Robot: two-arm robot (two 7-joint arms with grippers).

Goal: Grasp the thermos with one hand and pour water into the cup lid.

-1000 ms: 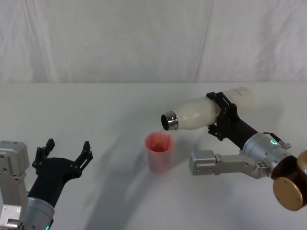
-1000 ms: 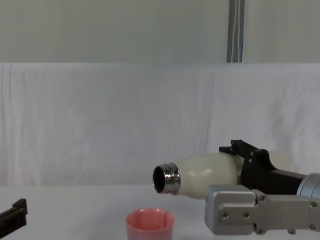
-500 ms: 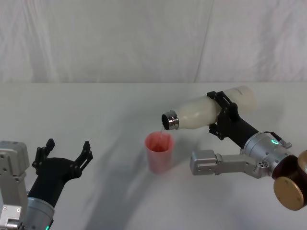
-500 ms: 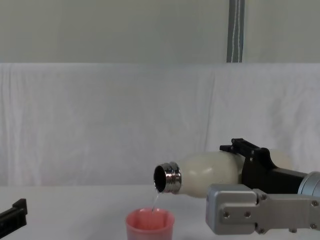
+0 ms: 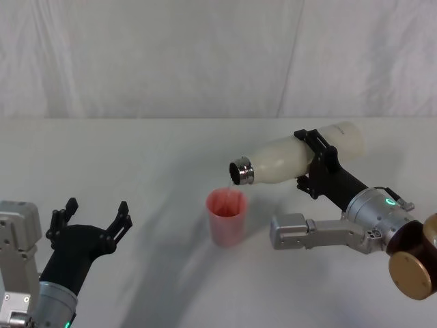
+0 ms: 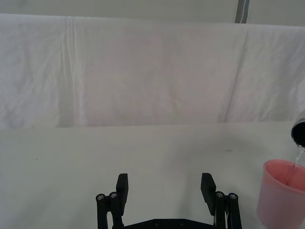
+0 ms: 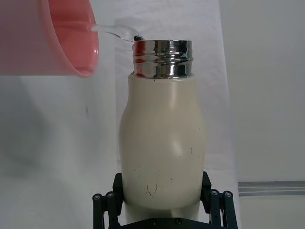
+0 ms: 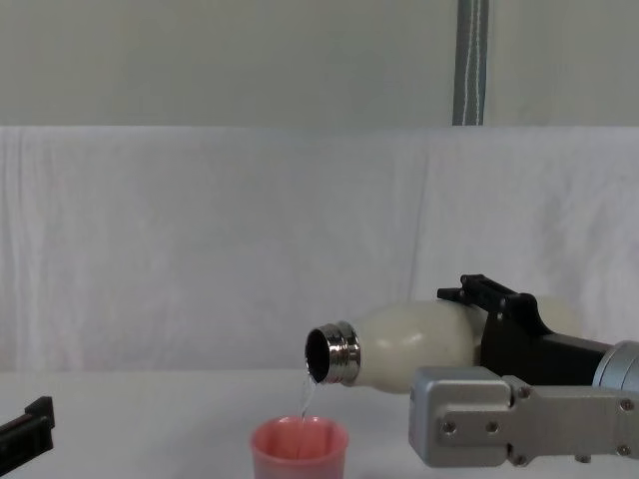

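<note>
Your right gripper (image 5: 316, 164) is clamped around the thermos (image 5: 287, 162), which lies nearly flat, its far end sticking out past the fingers. Off its steel mouth, a thin stream drops into the cup lid (image 5: 226, 216) just below. Your left gripper (image 5: 92, 219) sits spread open, well away.

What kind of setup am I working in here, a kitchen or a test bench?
Likely a staged test bench: a table draped in white cloth, a white cloth backdrop, and just the thermos in the right hand pouring into the cup lid.
</note>
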